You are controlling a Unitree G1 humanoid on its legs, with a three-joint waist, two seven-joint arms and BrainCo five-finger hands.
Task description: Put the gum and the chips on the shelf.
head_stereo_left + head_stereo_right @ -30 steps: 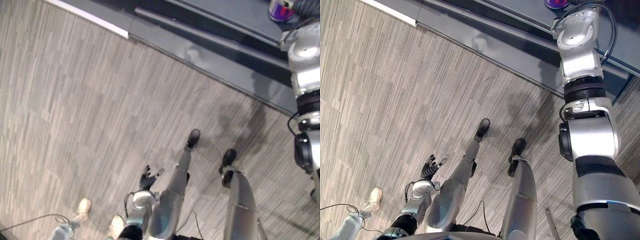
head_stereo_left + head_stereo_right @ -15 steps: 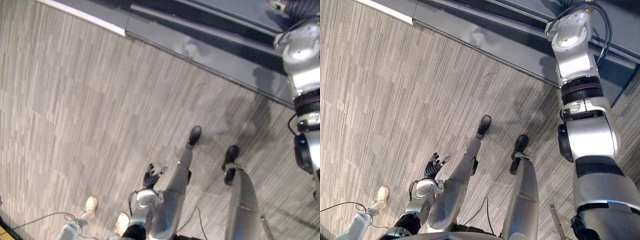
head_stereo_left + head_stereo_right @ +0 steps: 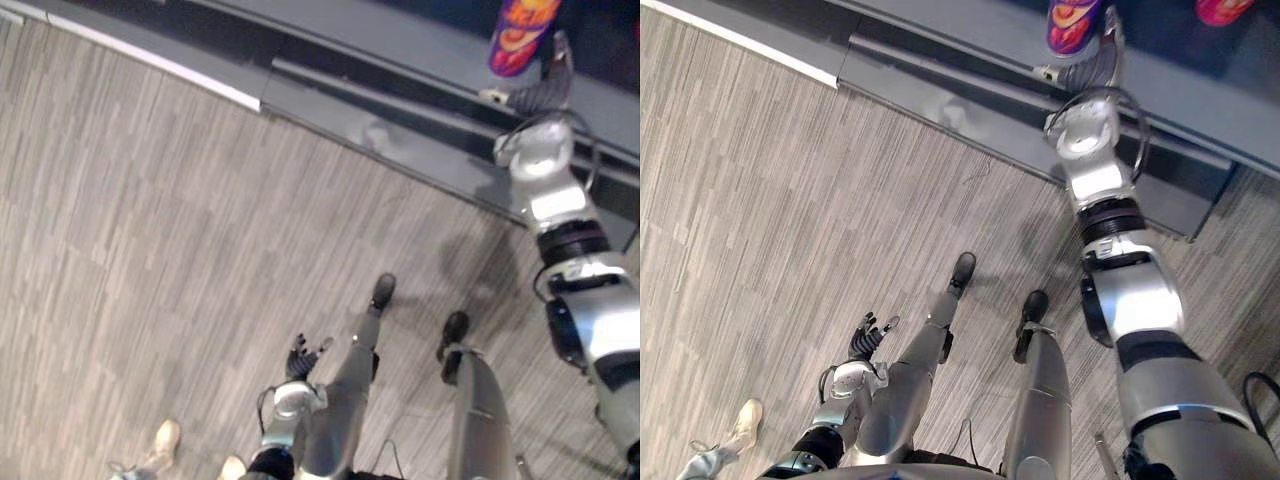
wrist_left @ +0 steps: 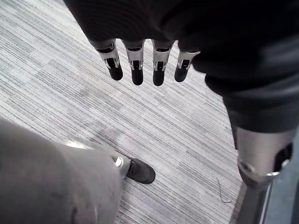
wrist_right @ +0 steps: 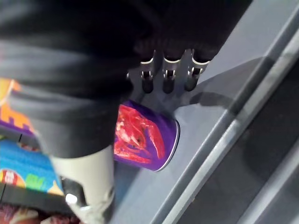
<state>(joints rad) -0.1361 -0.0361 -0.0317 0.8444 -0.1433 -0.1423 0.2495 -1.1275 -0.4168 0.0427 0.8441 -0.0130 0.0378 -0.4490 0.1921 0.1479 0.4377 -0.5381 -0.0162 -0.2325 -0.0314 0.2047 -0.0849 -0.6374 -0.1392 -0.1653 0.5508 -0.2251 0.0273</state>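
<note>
In the left eye view the purple chips can (image 3: 519, 38) stands upright on the grey shelf (image 3: 400, 35), with the right hand (image 3: 545, 92) just beside it. The left wrist view has the left hand (image 4: 140, 28) spread open over striped floor (image 4: 187, 130). The right wrist view shows straight fingers (image 5: 168, 79) (none curled round the can).
</note>
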